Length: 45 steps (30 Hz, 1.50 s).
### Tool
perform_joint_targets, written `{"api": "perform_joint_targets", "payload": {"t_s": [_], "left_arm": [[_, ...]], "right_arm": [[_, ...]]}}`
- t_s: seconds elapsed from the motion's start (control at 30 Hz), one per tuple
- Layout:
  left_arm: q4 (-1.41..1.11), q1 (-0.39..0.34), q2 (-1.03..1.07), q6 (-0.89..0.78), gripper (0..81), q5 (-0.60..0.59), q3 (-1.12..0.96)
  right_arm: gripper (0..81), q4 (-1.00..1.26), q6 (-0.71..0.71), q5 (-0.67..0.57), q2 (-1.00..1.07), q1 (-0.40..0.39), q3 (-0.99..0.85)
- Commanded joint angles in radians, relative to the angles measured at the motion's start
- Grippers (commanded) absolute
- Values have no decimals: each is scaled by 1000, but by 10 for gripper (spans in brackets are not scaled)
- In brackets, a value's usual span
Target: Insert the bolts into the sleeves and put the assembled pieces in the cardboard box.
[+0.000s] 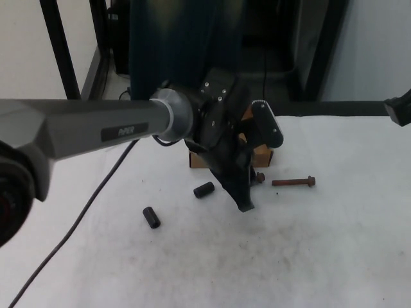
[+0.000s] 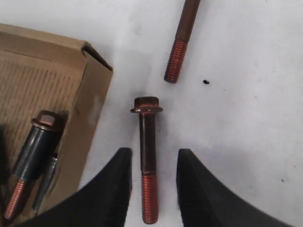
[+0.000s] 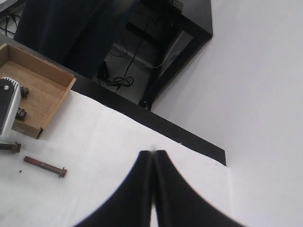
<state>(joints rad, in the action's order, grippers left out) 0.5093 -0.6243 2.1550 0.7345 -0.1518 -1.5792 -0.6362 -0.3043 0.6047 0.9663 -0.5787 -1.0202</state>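
bolt | lies between spread left fingers | beside cardboard box

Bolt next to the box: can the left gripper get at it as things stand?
Probably yes. The bolt lies flat between the fingers of the open left gripper, with nothing over it; the box stands to one side, clear of the bolt.

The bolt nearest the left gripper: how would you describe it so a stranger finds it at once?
Start at the cardboard box. Just outside its corner a bare bolt lies flat, its threaded end between the open fingers of the left gripper. The other loose bolt lies beyond its head, outside the fingers.
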Motion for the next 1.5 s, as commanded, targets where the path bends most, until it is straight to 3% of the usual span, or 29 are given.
{"api": "perform_joint_targets", "payload": {"t_s": [0.0,0.4,0.77,0.93,1.13,1.33,1.47], "left_arm": [[10,-5,28,-24,314,2,-63],[178,-7,146,-78,314,-36,-232],[208,-7,148,-100,308,-60,-242],[214,-7,159,-102,218,-60,-242],[272,-7,174,-102,203,-60,-242],[321,-7,174,-94,18,-55,-245],[393,-12,174,-42,8,-59,-245]], "right_arm": [[7,4,5,4,-7,4,6],[7,-2,5,4,-7,4,6],[7,-2,5,4,-7,4,6],[7,-2,5,4,-7,4,6],[7,-2,5,4,-7,4,6],[7,-2,5,4,-7,4,6],[7,-2,5,4,-7,4,6]]}}
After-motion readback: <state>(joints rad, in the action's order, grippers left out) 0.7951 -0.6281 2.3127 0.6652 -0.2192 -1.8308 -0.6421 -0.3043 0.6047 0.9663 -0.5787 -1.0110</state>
